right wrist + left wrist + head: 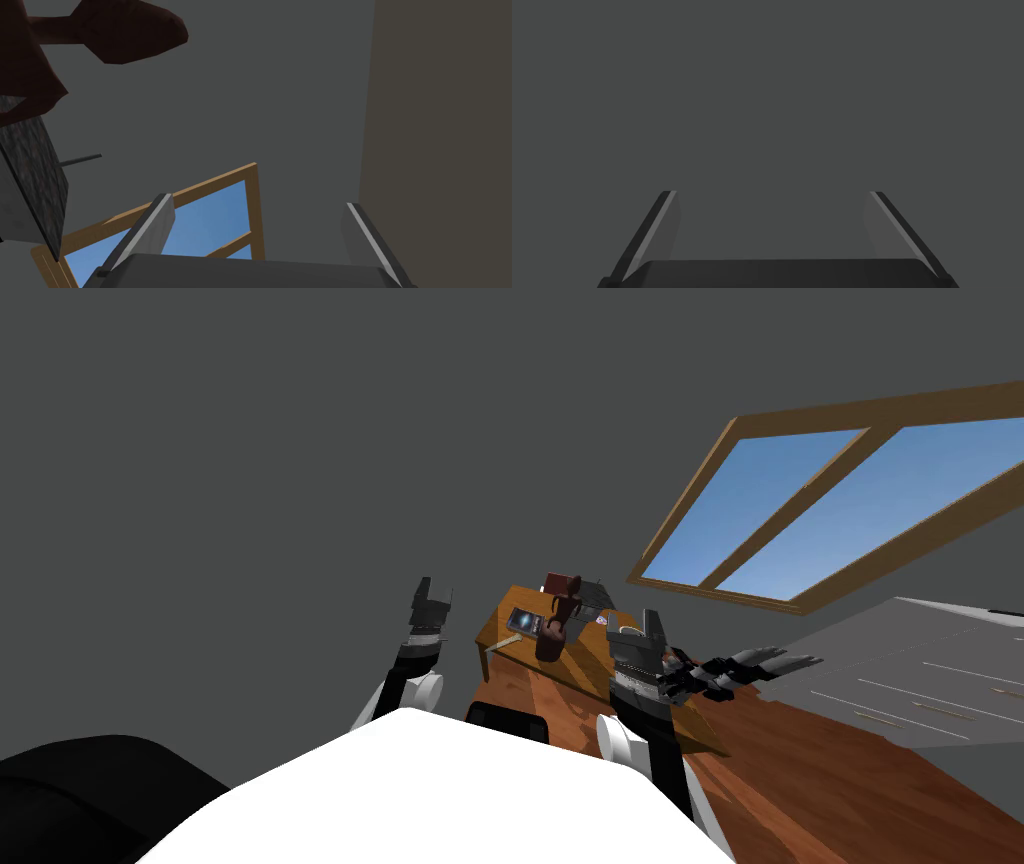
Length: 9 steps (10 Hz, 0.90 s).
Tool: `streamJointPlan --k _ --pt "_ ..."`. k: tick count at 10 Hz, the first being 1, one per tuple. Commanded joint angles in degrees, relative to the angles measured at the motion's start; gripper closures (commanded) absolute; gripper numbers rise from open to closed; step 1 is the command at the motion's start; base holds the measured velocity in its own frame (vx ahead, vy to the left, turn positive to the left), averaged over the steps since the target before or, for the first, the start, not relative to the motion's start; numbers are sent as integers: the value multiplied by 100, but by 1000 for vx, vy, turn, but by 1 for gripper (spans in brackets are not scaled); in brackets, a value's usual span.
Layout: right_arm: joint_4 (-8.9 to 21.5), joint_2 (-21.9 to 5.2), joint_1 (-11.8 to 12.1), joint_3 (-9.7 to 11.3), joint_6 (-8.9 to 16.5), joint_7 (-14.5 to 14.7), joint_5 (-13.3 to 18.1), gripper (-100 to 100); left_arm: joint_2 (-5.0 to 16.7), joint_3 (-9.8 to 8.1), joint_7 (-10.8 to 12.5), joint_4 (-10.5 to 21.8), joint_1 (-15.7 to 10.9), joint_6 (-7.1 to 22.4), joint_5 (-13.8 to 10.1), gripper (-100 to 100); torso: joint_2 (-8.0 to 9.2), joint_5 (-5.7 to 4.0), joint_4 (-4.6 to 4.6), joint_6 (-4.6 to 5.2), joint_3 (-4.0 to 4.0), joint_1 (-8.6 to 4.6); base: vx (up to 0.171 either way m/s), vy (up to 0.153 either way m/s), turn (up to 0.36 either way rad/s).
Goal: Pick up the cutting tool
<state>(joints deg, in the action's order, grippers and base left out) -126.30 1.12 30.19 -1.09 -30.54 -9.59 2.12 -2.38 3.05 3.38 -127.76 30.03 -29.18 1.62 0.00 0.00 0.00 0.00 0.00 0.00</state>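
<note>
**Approach stage, before any grasp.** The right gripper (635,626) stands raised over the wooden desk (575,673). Its fingers are spread wide and empty, aimed upward toward the window (210,210). The left gripper (432,591) is held off the desk's left edge, likewise wide open and holding nothing. The probable cutting tool (760,668), thin and with a pale tan handle, lies at the desk's near left edge, just beside the tablet. Whether it rests fully on the surface cannot be told. A dark brown figurine stands near the front edge and the tablet (525,620) lies at the left end. Next move, by judgement: keep the right gripper raised, bring the left one over the desk's near left edge and down to the tool.
</note>
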Motion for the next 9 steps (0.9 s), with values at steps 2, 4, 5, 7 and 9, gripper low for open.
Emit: streamJointPlan --k 2,4,5,7,9 --pt "0 0 0 0 0 0 0 0 350 31 103 87 -84 172 -19 -100 2 1 0 1 1 3 -11 8 -60" --pt "0 0 0 0 0 0 0 0 657 77 256 223 -212 429 -49 -100 7 2 1 1 4 7 -27 16 -84" --pt "0 0 -1 0 0 0 0 0 799 106 356 314 -296 596 -69 -100 10 2 2 1 5 9 -35 23 -116" --pt "0 0 -1 0 0 0 0 0 1048 174 598 543 -502 932 -122 -100 12 2 2 1 7 10 -37 21 -120" --pt "0 0 0 0 0 0 0 0 1155 213 738 680 -623 1165 -154 -100 11 2 3 -1 7 9 -27 18 -81"
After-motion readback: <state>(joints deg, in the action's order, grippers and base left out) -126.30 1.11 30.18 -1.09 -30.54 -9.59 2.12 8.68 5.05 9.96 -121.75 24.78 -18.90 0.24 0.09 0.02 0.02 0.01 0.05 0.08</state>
